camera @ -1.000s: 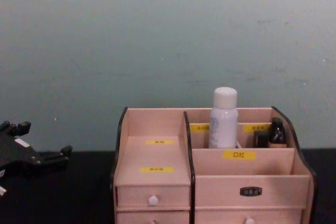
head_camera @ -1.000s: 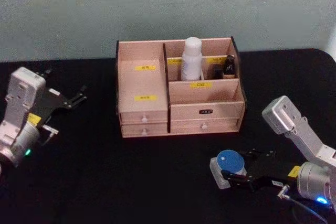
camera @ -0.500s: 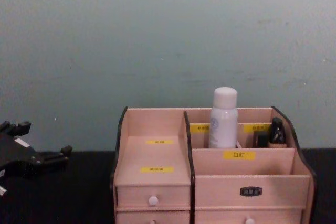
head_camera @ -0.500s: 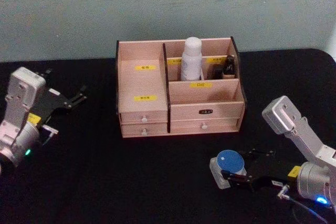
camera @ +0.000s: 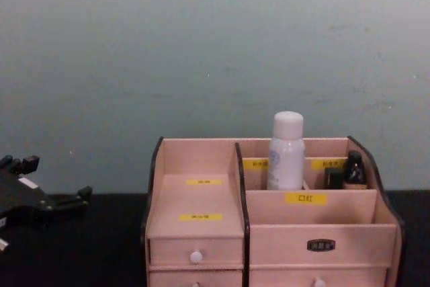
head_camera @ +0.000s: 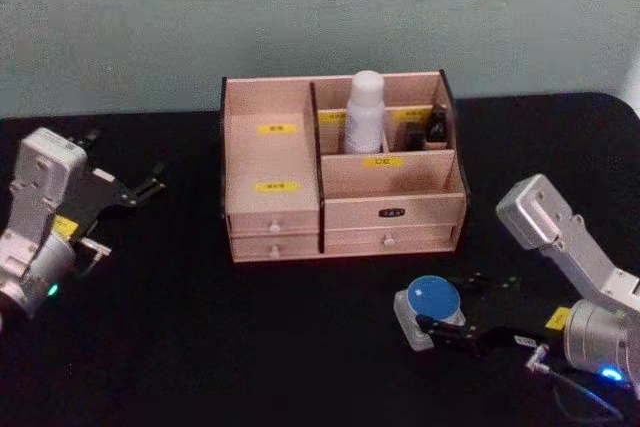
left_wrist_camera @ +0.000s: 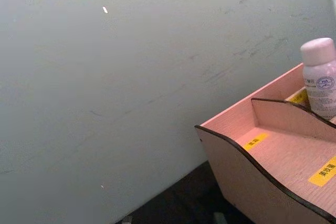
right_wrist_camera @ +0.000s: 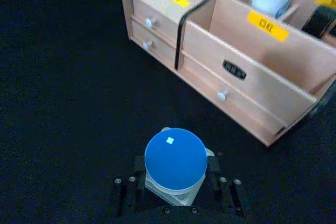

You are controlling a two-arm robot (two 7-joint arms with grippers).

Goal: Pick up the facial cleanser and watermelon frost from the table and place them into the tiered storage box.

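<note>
Black surface (head_camera: 300,357): carrying all items and lying beneath both claws. Tiered storage box (head_camera: 350,209): standing forward of the right claw (right_wrist_camera: 176,165) and toward its left, well apart from it, drawers facing the robot. Left claw (head_camera: 122,160): hovering parked, fingers spread and holding nothing, with the box off to its right. Right claw: working low over the surface, fingers pinching the grey base of the blue-lidded jar (right_wrist_camera: 175,150) from both sides; whether the jar is clearing the surface cannot be told. White bottle (head_camera: 366,112): standing upright in a rear compartment, far forward of the right claw; judged to be the facial cleanser, already stowed. Blue-lidded jar: judged to be the watermelon frost, so the second pick is reading as the step in hand. Small dark bottle (head_camera: 437,127): sitting in the rear right compartment. Next move, as judged: lifting the jar above the box's front wall, carrying it forward, and lowering it onto the open left shelf before spreading the fingers.
</note>
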